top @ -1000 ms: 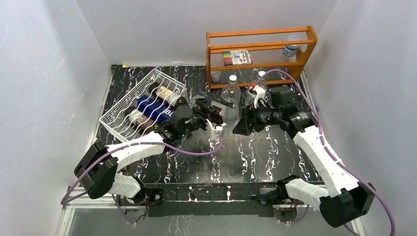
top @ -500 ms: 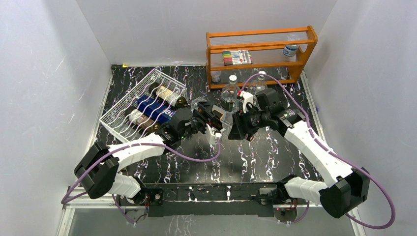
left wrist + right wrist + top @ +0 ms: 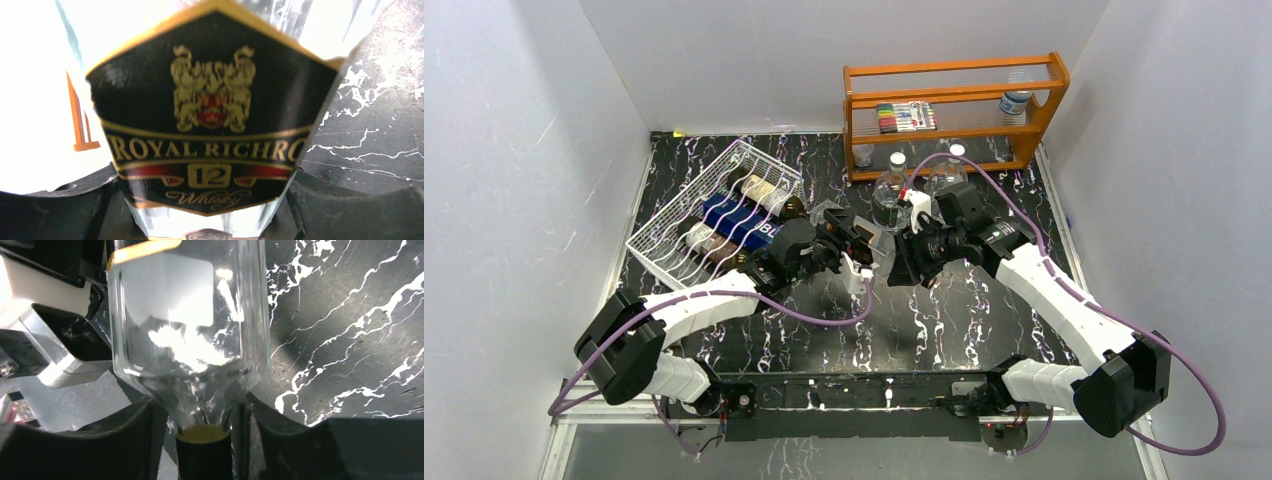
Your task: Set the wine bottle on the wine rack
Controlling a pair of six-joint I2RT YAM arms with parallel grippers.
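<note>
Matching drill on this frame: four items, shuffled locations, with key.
Items
1. wine bottle
2. wine rack
3. orange shelf
4. marker pack

Places
A. on the shelf's middle tier
B. far left, dark bottles lying in it
C. back right of the table
D. mid-table, not in the rack

Pairs: 1-D, 2-B, 3-C, 4-A
</note>
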